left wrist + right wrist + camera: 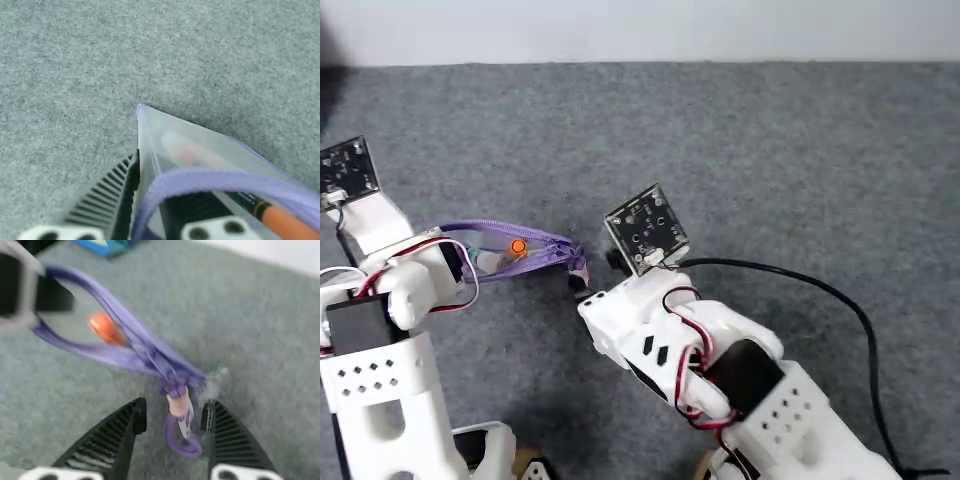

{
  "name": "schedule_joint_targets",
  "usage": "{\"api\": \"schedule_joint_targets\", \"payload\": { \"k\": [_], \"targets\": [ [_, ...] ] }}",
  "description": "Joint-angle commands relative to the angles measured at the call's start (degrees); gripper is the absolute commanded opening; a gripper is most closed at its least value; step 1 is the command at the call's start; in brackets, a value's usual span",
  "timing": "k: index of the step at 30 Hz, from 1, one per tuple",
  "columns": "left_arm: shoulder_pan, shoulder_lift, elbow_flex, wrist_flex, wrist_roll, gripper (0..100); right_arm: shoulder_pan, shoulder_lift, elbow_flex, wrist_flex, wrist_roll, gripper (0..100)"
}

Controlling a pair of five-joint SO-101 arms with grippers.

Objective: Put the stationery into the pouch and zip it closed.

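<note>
Finding: the pouch [535, 240], clear with purple trim, is held up above the grey table [770, 150] at left of centre in the high view, stretched between the two arms. An orange pen [518, 247] shows inside it. The mouth gapes along most of its length, so zipping is judged to be the step in hand. The left end effector [155, 185] is clamped on the pouch's end wall and anchors it. The right end effector [172, 415] stands at a moderate opening and straddles the zipper pull [179, 407]; neither finger appears to touch it yet. Recommendation: close squarely on the pull tab itself. Its dangling cord loop [182, 442] would likely slip or twist in the grip. With the slider at the end nearest the right arm, the run probably has to go toward the anchored end. Draw it along the line of the zip, low and straight. The left grip should hold the fabric taut throughout. Risk: slack trim may bunch ahead of the slider and jam it.
</note>
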Motion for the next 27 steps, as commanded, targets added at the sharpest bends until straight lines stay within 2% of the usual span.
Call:
{"api": "schedule_joint_targets", "payload": {
  "k": [1, 6, 14, 17, 20, 22, 24, 27],
  "targets": [
    [0.35, 4.13, 0.57, 0.53, -0.53, 1, 0.31, -1.19, 6.24, -9.27, -0.88, 17.3],
    [0.35, 4.13, 0.57, 0.35, -0.53, 1, 0.13, -0.04, 14.15, -17.54, -0.88, 17.3],
    [0.44, 4.31, 0.66, 0.18, -0.44, 1, 0.40, 9.45, 14.51, -28.44, -0.53, 17.2],
    [0.44, 4.22, 0.66, 0.18, -0.44, 1, 0.84, 10.68, 14.51, -27.82, 2.20, 12.6],
    [0.35, 4.22, 0.66, 0.26, -0.53, 1, 3.38, 7.87, 14.51, -27.82, 3.96, 0.0],
    [0.26, 4.04, 0.13, 0.18, -0.62, 1, 4.53, 4.79, 14.51, -26.51, 6.86, 2.4],
    [0.26, 4.04, -2.77, 0.62, -0.62, 1, 5.05, 0.84, 14.07, -23.69, 9.58, 0.6],
    [0.62, 4.04, -9.71, 3.87, -0.44, 3, 5.14, -6.11, 12.13, -20.62, 10.64, 0.6]
  ]
}}
